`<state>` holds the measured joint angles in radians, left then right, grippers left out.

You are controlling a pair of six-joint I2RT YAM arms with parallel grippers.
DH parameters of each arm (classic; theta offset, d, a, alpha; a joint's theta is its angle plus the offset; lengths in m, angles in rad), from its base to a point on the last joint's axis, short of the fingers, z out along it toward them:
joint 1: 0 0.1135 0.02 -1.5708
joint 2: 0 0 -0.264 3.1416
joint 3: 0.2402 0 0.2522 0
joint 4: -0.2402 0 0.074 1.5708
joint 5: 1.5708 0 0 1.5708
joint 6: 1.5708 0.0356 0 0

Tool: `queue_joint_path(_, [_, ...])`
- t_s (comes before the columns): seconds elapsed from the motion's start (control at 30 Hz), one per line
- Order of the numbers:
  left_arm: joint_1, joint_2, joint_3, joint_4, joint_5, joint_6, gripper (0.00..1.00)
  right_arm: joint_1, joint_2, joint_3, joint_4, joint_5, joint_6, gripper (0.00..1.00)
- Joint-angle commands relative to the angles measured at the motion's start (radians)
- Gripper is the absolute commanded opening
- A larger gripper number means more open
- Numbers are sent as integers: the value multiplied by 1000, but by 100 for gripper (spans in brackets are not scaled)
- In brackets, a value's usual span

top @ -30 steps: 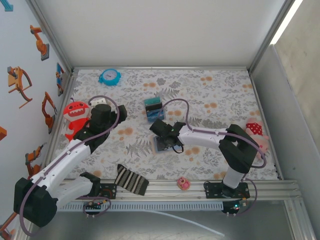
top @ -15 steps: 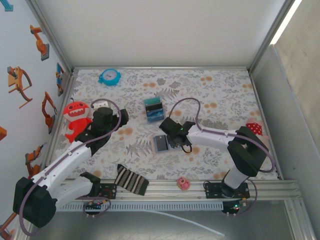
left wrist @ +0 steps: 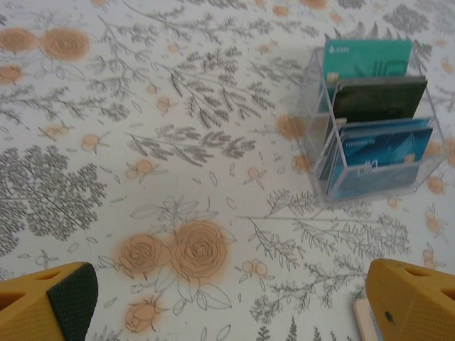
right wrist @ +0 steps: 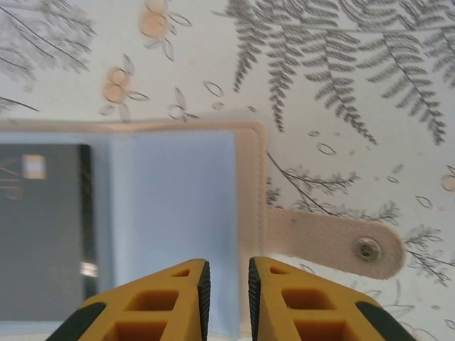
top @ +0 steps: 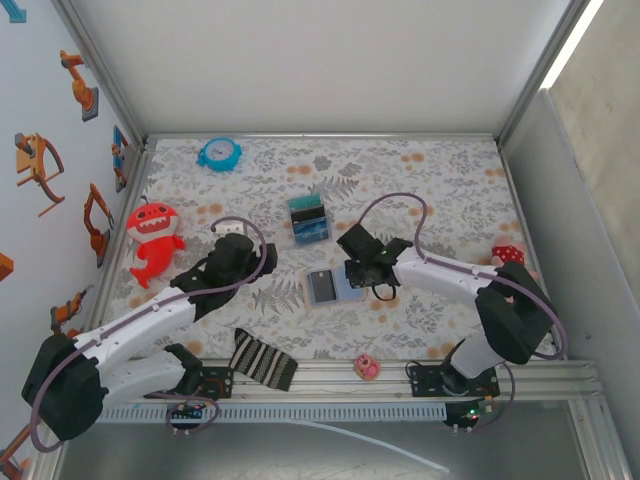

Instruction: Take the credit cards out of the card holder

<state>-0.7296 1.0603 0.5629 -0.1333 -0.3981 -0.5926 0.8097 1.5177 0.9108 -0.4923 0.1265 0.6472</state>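
Card holder [right wrist: 178,206] laid open mid-table, dark card [right wrist: 43,234] inside. Right gripper [right wrist: 227,266] nearly closed, empty, over it; left gripper [left wrist: 231,302] spread wide, apart. Unpinned, holder could be dragged instead of card

floral cloth [top: 440,180] covers the table. blue clock [top: 218,153] at far edge. red toy [top: 152,240] at left. striped sock [top: 262,361] and pink toy [top: 367,367] at near edge.
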Motion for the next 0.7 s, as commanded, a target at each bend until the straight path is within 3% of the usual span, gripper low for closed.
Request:
queue_joint_path(0.0, [-56, 44, -16, 27, 10, -32, 97, -10, -24, 0, 70, -108, 26, 21])
queue_joint_path(0.4, [-234, 375, 143, 17, -31, 46, 97, -38, 73, -13, 208, -322, 72, 17])
queue_joint_path(0.67, [-244, 457, 156, 56, 20, 18, 97, -79, 75, -92, 322, -416, 116, 18])
